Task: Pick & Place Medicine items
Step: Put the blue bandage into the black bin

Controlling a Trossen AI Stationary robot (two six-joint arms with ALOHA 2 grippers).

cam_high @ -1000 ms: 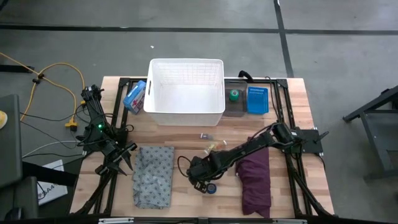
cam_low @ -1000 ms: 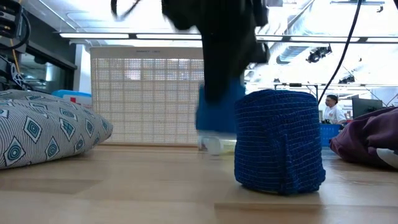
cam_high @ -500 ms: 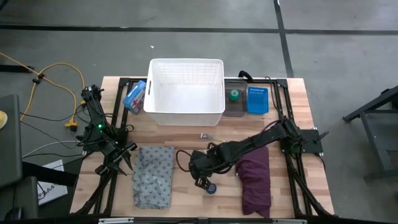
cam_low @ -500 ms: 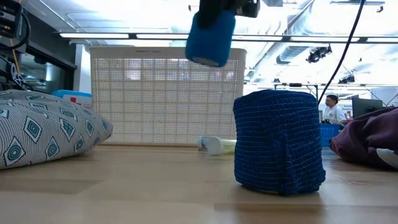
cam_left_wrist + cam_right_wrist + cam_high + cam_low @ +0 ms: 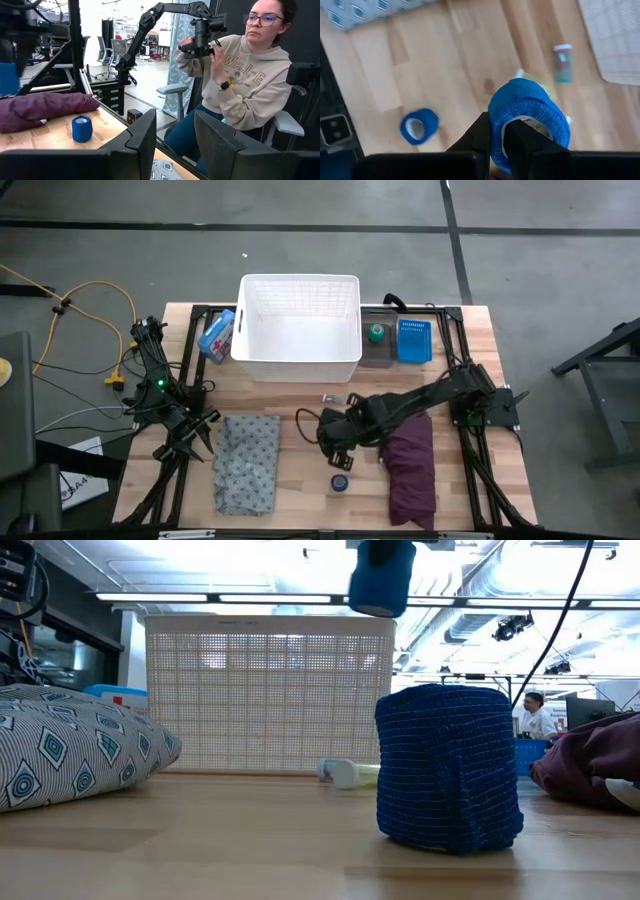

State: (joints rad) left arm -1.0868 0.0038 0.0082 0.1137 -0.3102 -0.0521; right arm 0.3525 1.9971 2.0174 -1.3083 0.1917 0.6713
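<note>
My right gripper [image 5: 336, 436] hangs over the table's middle, shut on a blue bandage roll [image 5: 527, 116] that also shows high up in the low view [image 5: 382, 578]. A second blue roll [image 5: 340, 482] stands on its end on the wood near the front edge [image 5: 450, 765]. The small clear vial [image 5: 331, 398] lies before the white basket [image 5: 300, 330]. The yellowish tube [image 5: 521, 75] peeks out behind the held roll. A green roll [image 5: 376, 333] sits in a grey tray. My left gripper [image 5: 175, 145] waits open at the table's left side. My right gripper holds the blue roll by its wall [image 5: 496, 131], one finger [image 5: 481, 134] outside and the other inside the hollow core. The fingers come from above, pointing down. The roll is lifted clear of the table and hangs at the fingers.
A grey patterned cloth [image 5: 248, 462] lies left of centre and a purple cloth [image 5: 410, 465] on the right. A blue box [image 5: 216, 335] stands left of the basket, a blue item [image 5: 413, 340] beside the tray. A person [image 5: 250, 75] sits beyond the table.
My right gripper has risen with the blue roll, carrying it from just above the wood to well above the table. It has moved toward the far edge and slightly right, away from the second blue roll, which stayed in place.
</note>
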